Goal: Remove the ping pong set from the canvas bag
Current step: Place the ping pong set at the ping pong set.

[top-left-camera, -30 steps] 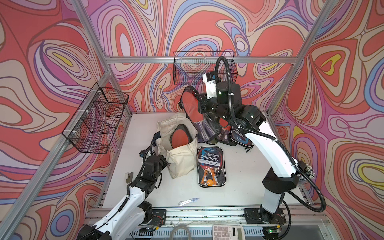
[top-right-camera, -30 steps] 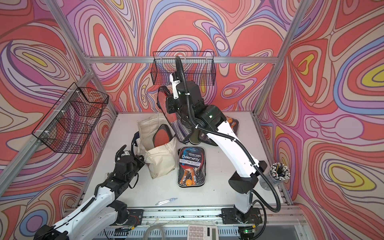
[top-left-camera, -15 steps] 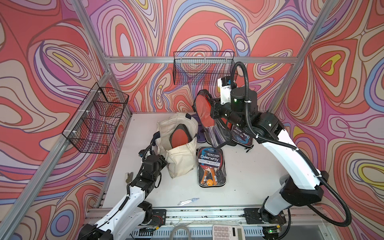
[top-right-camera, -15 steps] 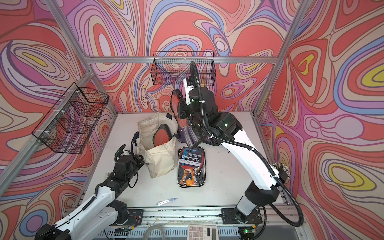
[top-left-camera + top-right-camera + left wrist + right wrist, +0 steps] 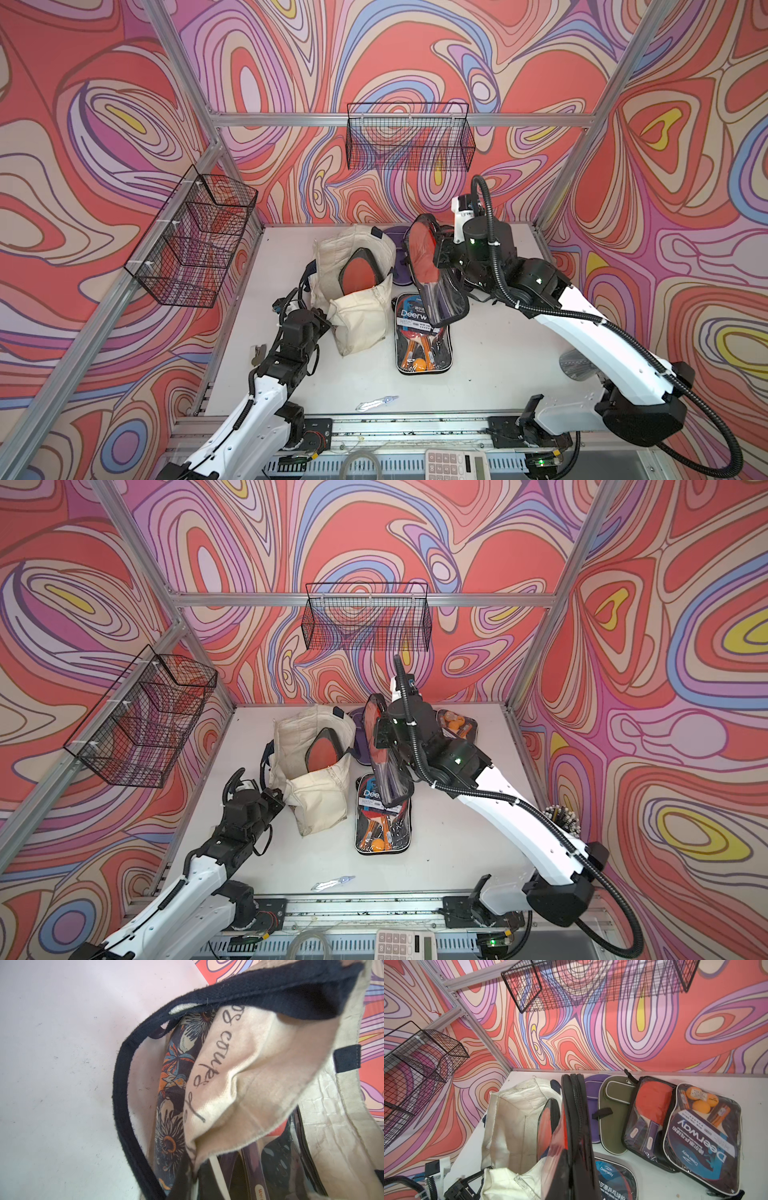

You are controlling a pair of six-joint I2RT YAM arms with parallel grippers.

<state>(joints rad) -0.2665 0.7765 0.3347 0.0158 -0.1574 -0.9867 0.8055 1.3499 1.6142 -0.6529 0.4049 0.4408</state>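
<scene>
The cream canvas bag [image 5: 357,320] stands open at the table's middle left, also in the other top view [image 5: 320,808] and the right wrist view [image 5: 508,1122]. One ping pong set [image 5: 359,272], a red paddle in a dark pouch, sticks up inside it. My right gripper [image 5: 439,259] is shut on another ping pong set [image 5: 424,257], a clear zip pouch with a red paddle. It hangs edge-on [image 5: 577,1126] just right of the bag, off the table. My left gripper [image 5: 322,320] is shut on the bag's near rim. The left wrist view shows cream fabric [image 5: 249,1064] and the navy strap [image 5: 122,1084].
A Deerway set [image 5: 422,340] lies flat under the hanging pouch. Purple [image 5: 591,1095] and olive [image 5: 612,1115] cases and two more sets [image 5: 650,1113] [image 5: 702,1138] lie at the back right. Wire baskets [image 5: 409,137] [image 5: 195,237] hang on the walls. A small blade [image 5: 376,402] lies in front.
My right arm has swung right and down with the pouch, from above the bag's back to beside the bag over the Deerway set. The left arm and bag stayed put.
</scene>
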